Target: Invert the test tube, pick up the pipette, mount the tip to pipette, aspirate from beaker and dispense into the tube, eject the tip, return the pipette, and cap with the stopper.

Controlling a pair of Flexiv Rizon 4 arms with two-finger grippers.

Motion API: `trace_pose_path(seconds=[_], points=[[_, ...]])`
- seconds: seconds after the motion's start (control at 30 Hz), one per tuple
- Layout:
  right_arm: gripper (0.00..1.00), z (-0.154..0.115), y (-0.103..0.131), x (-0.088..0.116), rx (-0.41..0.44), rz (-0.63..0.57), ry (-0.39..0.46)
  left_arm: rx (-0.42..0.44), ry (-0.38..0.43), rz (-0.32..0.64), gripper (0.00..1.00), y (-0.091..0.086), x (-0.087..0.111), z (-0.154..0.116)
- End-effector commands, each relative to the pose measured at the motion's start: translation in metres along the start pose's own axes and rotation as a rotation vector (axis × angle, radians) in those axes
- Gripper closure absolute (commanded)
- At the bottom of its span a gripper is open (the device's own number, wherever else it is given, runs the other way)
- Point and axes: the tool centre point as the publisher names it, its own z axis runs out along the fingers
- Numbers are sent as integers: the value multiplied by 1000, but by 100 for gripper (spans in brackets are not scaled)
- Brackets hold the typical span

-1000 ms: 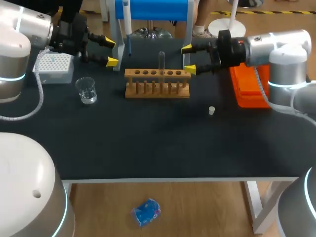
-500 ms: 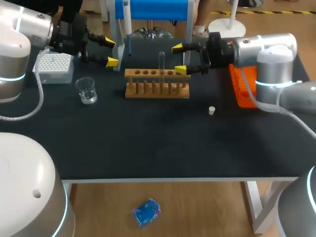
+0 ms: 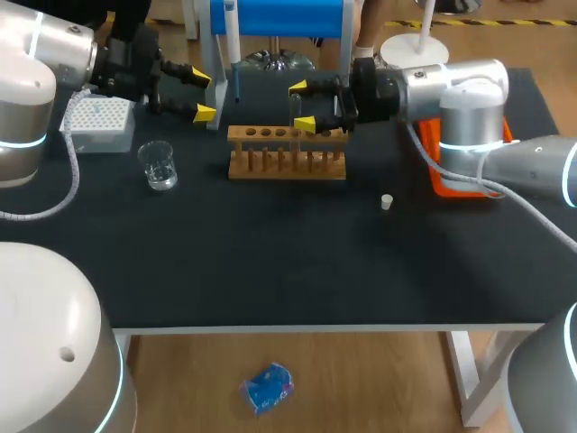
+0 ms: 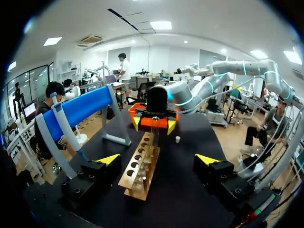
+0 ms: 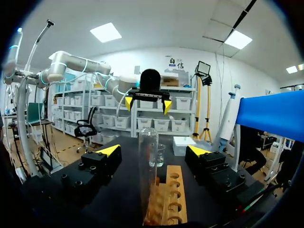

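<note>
The right gripper (image 5: pixel 152 151) has its fingers (image 5: pixel 108 151) spread wide, one on each side of the tube (image 5: pixel 148 171). There is a clear gap on both sides, so nothing is grasped. The tube stands upright in a middle hole of the rack (image 3: pixel 287 152). Its top looks rounded, so it seems to sit mouth down. In the head view the right arm comes in from the right, with the gripper level with the tube's upper part, above the rack.

The left gripper (image 3: pixel 202 95) is released too and holds nothing. It hangs over the table's back left, just beside the tip box (image 3: pixel 97 124) and near the foot of the blue stand (image 3: pixel 279 16) that carries the pipette (image 3: pixel 233 45). The beaker (image 3: pixel 158 165) stands in front of the tip box, well apart from the rack. The stopper (image 3: pixel 386 202) lies on the table (image 3: pixel 270 262) to the rack's front right, near the orange tray (image 3: pixel 440 179).

The step in hand looks like the first one, inverting the tube: the gripper is lined up but the grasp is not yet made. Next, the fingers need to close evenly on the glass, firmly enough to hold it but gently enough not to crack it. Then comes a straight lift until the tube clears its hole, a half turn of the wrist, and a careful lowering back into a hole. An uneven squeeze could tip the tube against the rack.
</note>
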Motion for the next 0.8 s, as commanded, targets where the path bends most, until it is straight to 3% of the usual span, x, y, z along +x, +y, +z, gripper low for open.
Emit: trace_pose_path(seconds=[0.03,0.13,0.63,0.8], points=[[44,7,-5,-8,-9,1,36,-2,0,-1,0,0,0,0],[44,10,-5,-8,-9,2,41,-2,0,-1,0,0,0,0],[65,13,-4,-4,-4,10,45,-2,0,-1,0,0,0,0],[81,13,-4,-1,-4,12,41,-2,0,-1,0,0,0,0]])
